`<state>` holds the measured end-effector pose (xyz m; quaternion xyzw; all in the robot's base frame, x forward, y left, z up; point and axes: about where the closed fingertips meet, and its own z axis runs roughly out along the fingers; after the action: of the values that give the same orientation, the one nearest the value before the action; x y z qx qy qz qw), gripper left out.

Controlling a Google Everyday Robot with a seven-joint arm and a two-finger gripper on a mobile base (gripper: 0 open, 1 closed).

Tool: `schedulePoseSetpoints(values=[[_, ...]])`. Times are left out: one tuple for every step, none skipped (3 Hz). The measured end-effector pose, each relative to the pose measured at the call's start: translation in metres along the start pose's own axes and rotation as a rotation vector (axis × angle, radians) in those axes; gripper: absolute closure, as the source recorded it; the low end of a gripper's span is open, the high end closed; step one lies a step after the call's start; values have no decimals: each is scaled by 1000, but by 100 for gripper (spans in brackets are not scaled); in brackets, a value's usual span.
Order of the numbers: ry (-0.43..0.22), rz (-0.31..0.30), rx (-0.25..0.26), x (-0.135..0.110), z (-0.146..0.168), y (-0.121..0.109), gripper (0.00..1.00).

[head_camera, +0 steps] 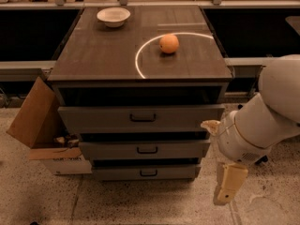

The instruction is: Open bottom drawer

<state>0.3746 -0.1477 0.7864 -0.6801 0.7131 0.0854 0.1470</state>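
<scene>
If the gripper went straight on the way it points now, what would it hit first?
The gripper hangs right of the cabinet, pointing down; it would probably meet the speckled floor first, missing the bottom drawer to its left, though depth is unclear.

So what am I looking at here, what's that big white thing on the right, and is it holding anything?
That white shape is a robot's arm; the cream part hanging from it is its gripper, low at the right of the cabinet, holding nothing. One camera looks down on it from the front. On top sit a white bowl and an orange. The slimmest, lowest front is the bottom drawer, which the robot should open; the gripper is not touching it. A cardboard box stands at the left.
</scene>
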Motion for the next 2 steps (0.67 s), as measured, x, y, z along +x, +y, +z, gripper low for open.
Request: schedulePoseSetpoints(values=[[-5,9,-21,8,17,0,0],[-1,7,-65,44,82,6,0]])
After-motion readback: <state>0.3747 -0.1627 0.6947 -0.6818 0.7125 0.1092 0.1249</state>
